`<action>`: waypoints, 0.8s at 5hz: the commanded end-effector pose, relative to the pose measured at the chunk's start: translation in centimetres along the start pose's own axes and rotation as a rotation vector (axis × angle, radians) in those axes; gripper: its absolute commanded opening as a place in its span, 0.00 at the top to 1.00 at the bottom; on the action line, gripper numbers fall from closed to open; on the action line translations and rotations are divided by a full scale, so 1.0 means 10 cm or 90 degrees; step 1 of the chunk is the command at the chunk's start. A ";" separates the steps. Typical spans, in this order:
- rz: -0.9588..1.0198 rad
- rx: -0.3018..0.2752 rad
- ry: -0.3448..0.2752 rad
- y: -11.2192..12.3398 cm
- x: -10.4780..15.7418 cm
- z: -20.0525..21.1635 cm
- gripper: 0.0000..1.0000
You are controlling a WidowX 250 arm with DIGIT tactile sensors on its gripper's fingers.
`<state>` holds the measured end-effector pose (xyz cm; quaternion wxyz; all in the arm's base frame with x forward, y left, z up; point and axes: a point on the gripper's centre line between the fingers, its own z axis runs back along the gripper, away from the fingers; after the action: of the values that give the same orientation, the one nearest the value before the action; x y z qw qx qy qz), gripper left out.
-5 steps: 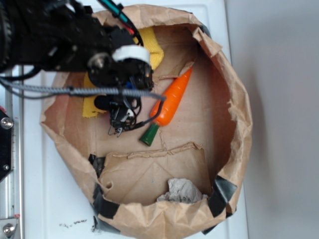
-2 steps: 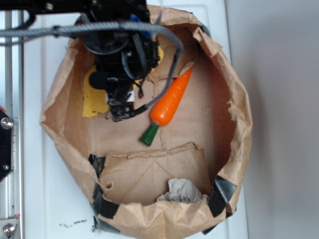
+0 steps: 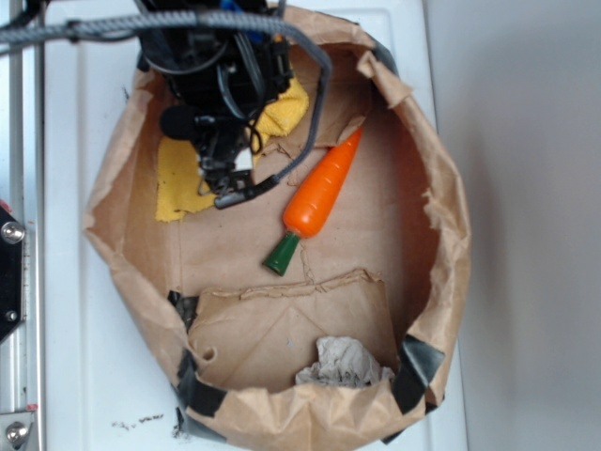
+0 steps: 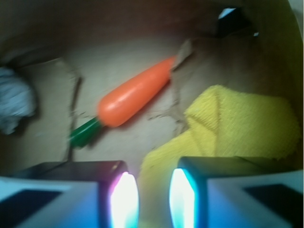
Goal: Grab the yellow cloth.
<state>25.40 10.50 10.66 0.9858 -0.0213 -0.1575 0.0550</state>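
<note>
Across the white table [image 3: 66, 310], an open brown paper bag [image 3: 441, 216] serves as the reference. Yellow cloth [image 3: 178, 183] lies flat on the bag floor at its far-left side, partly under the arm. Gripper [image 4: 154, 202] hovers above the cloth's near edge, jaws parted by a narrow gap, nothing held. Orange toy carrot [image 3: 321, 188] rests mid-bag, just beside the cloth. Grey paper wad [image 3: 343, 362] sits at the bag's near rim, well apart. Judgement: cloth is soft, light, limp; pinch a raised fold rather than the flat edge.
</note>
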 end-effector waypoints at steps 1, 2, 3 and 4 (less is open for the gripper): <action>0.008 0.107 -0.053 0.16 0.13 -0.19 0.00; 0.013 0.136 -0.067 0.20 0.28 -0.39 0.00; 0.022 0.140 -0.057 0.24 0.36 -0.58 0.00; 0.030 0.155 -0.057 0.27 0.40 -0.66 0.00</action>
<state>29.40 12.60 3.68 0.9791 0.0868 -0.1572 0.0958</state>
